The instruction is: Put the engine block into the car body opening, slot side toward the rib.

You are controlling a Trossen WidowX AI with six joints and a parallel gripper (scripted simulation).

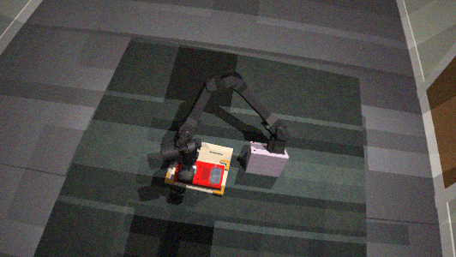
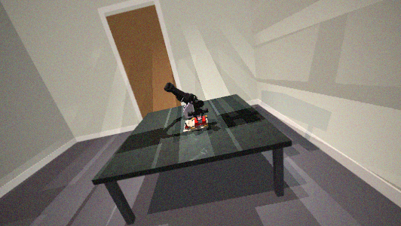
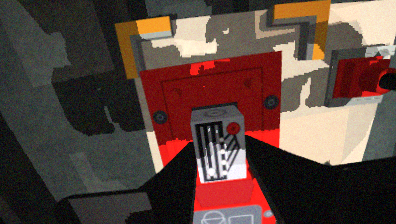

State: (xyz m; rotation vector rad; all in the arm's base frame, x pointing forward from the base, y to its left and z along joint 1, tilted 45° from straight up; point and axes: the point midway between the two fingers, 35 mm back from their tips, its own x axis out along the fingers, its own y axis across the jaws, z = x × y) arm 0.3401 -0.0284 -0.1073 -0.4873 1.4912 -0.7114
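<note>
The engine block [image 3: 220, 150] is a small grey block with dark stripes and a red round spot. My gripper [image 3: 218, 143] [image 1: 186, 171] is shut on it, with a black finger on each side. The red car body [image 3: 260, 110] [image 1: 206, 173] [image 2: 203, 120] lies beneath. A dark edge of the opening [image 3: 214, 105] shows just beyond the block's far end; the block hides the rest. How deep the block sits, and its slot and the rib, cannot be made out.
The car body lies on a cream board [image 1: 216, 152] [image 3: 312, 142] with orange corner brackets [image 3: 155, 25]. A red part in a grey holder [image 3: 330, 80] stands right of the car body in the wrist view. A lavender box [image 1: 267, 164] stands beneath the arm's base.
</note>
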